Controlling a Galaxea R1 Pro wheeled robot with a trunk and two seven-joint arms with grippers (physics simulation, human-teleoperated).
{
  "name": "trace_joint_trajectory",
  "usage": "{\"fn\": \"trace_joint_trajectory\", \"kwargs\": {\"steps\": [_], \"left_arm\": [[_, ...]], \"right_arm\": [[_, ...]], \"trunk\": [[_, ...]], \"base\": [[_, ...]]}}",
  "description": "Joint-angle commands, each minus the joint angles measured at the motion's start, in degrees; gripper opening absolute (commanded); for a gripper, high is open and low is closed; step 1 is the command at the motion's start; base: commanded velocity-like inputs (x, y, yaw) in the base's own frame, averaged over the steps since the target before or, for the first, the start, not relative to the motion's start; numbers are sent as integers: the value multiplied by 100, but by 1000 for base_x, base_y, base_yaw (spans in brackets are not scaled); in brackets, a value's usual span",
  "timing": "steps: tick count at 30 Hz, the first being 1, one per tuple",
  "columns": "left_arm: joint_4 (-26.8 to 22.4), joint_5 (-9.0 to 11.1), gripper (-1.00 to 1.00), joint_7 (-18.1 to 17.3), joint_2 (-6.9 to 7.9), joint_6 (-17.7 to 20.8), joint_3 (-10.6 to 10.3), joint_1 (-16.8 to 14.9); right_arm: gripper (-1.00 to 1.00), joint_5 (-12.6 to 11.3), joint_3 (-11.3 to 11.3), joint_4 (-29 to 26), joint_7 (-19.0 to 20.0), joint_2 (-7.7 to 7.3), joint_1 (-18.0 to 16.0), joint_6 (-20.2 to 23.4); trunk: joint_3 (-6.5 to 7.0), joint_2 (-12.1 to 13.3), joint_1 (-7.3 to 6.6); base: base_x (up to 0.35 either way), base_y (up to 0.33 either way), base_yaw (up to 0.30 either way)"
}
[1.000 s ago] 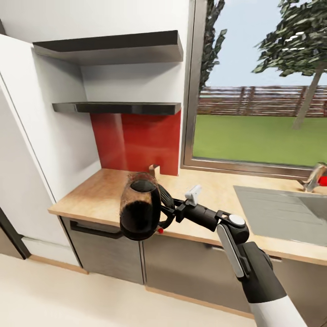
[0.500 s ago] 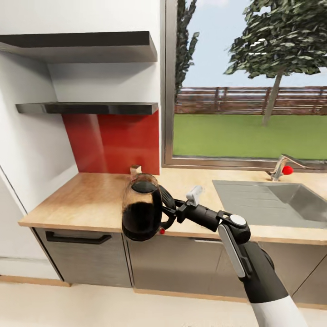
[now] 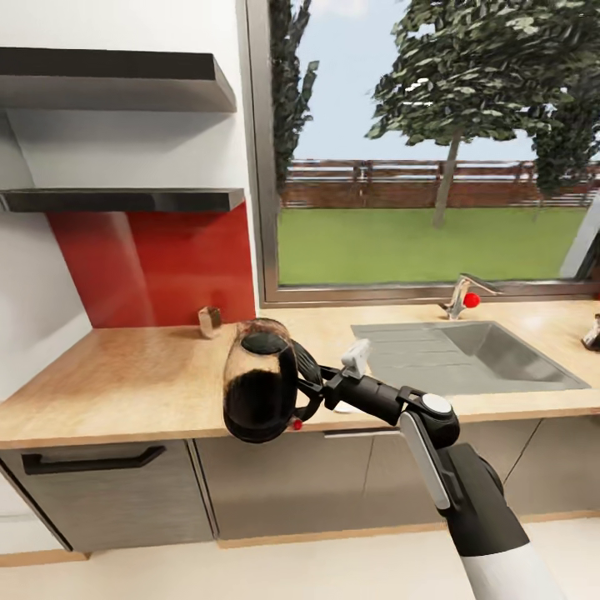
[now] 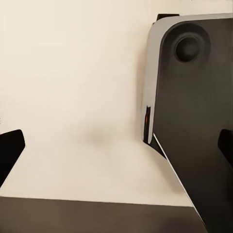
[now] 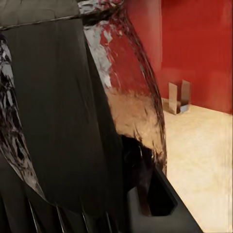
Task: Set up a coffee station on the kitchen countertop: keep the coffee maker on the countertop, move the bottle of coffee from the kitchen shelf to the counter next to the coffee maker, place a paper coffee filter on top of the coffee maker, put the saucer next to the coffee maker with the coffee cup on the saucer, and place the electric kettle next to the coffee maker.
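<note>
Right hand (image 3: 315, 392) clamped on loop handle of electric kettle (image 3: 260, 382), held in air off worktop (image 3: 125, 383) front edge. View has swung right since a second ago: sink (image 3: 467, 354) nearer centre, kettle unmoved in grip. Left hand's fingers (image 4: 10, 150) spread wide, empty. Carry under way; coffee maker unseen.

I count one kettle (image 3: 260, 386), two wall shelves (image 3: 125, 200), one sink (image 3: 467, 354), one tap (image 3: 461, 295), one small folded paper piece (image 3: 209, 321) on the table (image 3: 125, 383), and one window (image 3: 417, 150).
</note>
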Motion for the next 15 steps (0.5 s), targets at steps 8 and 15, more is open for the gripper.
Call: {"fn": "trace_joint_trajectory", "kwargs": {"steps": [8,15], "left_arm": [[-25,-53,100,-41,-5,30,49,6],[-28,-61,100,-41,-5,30,49,4]], "right_arm": [[-100,-70,-12,4,269,-1,-7,65],[-100,-56,-14,5,288,-4,-7,66]], "trunk": [[-25,-13,4],[-39,-13,4]], "base": [[0,0,-300],[0,0,-300]]}}
